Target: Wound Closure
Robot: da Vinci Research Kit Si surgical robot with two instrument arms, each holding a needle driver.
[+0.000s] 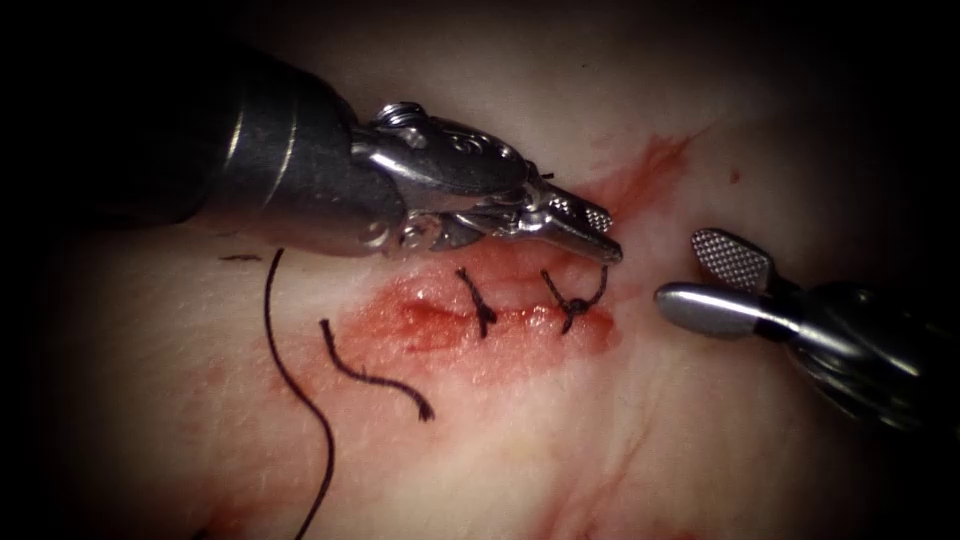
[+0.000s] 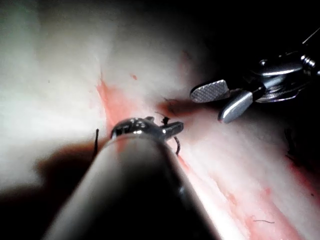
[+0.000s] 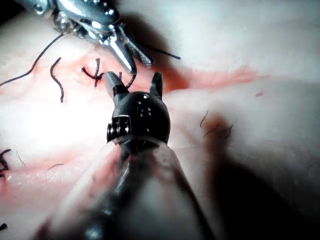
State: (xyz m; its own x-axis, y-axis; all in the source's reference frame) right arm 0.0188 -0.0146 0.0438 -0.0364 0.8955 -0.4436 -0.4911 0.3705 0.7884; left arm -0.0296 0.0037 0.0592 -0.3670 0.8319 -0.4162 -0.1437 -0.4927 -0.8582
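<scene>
Two knotted stitches [image 1: 527, 303] cross the cut [image 1: 440, 322]; I see my left tool [image 1: 604, 236] nearly pressed together just above them, right tool [image 1: 700, 275] spread beside, both empty.

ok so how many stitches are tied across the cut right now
2. One stitch crosses the cut near its middle; a knotted one sits further right, just under the left tool. More may be hidden beneath that tool.

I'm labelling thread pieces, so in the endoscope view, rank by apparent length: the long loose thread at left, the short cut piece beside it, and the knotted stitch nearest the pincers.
1. long loose thread
2. short cut piece
3. knotted stitch
</scene>
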